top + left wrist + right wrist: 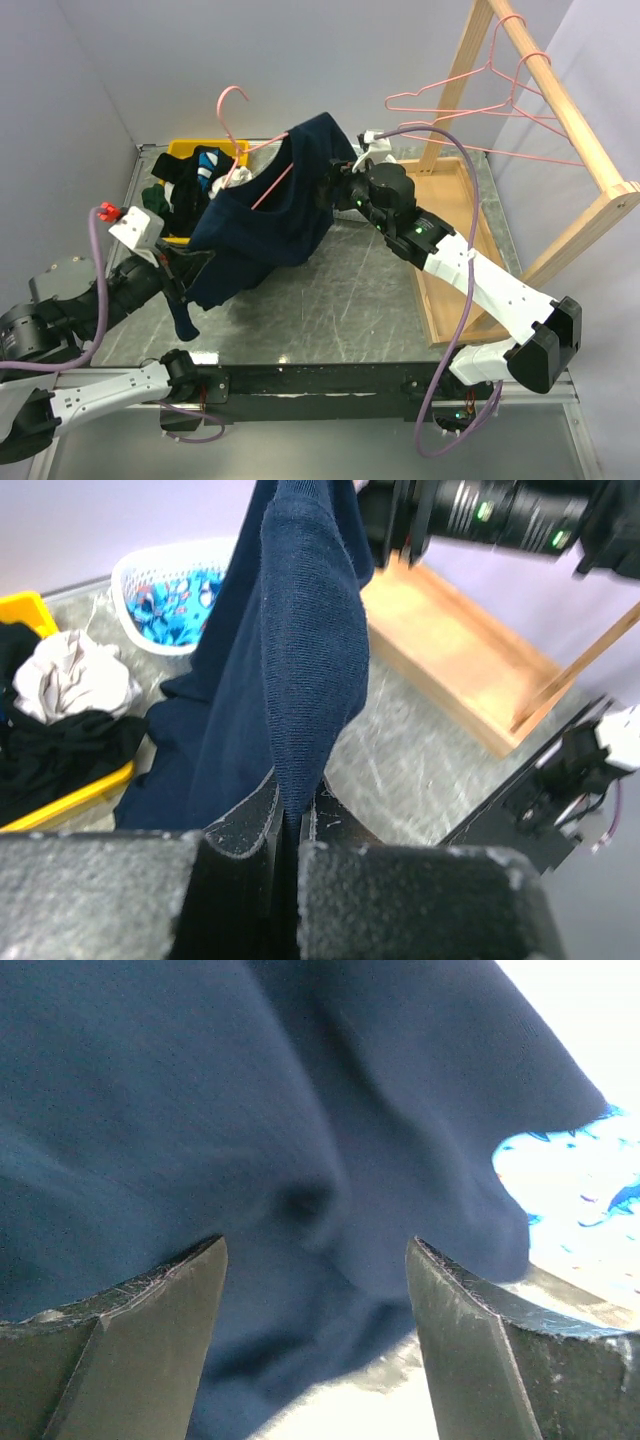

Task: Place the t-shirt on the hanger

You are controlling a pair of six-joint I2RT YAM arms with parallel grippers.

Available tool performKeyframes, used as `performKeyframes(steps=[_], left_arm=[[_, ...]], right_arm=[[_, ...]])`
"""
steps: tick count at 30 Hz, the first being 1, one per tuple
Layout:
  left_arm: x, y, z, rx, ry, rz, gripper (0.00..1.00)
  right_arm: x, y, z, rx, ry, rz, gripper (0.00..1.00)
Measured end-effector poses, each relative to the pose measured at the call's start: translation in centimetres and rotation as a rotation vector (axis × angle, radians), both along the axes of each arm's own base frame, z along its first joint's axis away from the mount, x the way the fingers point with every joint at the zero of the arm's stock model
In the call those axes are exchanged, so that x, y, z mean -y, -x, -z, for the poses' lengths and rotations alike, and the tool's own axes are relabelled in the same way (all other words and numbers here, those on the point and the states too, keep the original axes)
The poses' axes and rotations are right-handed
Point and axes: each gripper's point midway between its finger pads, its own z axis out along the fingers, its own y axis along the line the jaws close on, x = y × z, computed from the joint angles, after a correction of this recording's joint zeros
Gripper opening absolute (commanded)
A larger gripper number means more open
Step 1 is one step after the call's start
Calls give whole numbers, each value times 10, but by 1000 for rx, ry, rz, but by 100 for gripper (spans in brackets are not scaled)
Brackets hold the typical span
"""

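The dark navy t-shirt (pixel 270 215) hangs stretched in the air over the table's left half, draped over a pink wire hanger (pixel 268 190). The hanger's hook (pixel 230 100) sticks up above the collar. My left gripper (pixel 190 268) is shut on a fold of the shirt's left shoulder, seen close up in the left wrist view (pixel 292 805). My right gripper (pixel 337 185) is open at the shirt's right shoulder. In the right wrist view navy cloth (pixel 250 1110) fills the space ahead of its spread jaws (pixel 315 1245). What bears the hanger is hidden.
A yellow bin (pixel 180 150) with a black, green and white clothes heap (pixel 185 195) stands back left. A white basket (pixel 130 575) holds whale-print fabric. A wooden rack (pixel 570 115) with spare pink hangers (pixel 470 105) and its wooden base tray (pixel 450 230) stand at the right.
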Motion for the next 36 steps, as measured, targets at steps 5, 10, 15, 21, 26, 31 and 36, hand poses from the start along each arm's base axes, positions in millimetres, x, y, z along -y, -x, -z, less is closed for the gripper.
performKeyframes(steps=[5,10,15,21,26,31,36], left_arm=[[1,1,8,-26,-54,13,1],[-1,4,4,-20,-57,22,1],[-4,6,3,-17,-64,27,1],[0,7,30,-36,-82,44,1],[8,11,53,-82,-116,80,1],[12,19,39,-67,-81,129,1],[14,25,4,-17,-49,176,1]], right_arm=[[-9,4,-16,19,-91,-34,63],[-14,7,-23,18,-153,-52,40],[-11,6,-24,7,-172,-29,0],[23,3,-37,-28,-114,131,0],[58,12,-96,45,-118,233,0],[66,8,-129,81,-103,237,5],[58,-13,-97,-7,-3,223,36]])
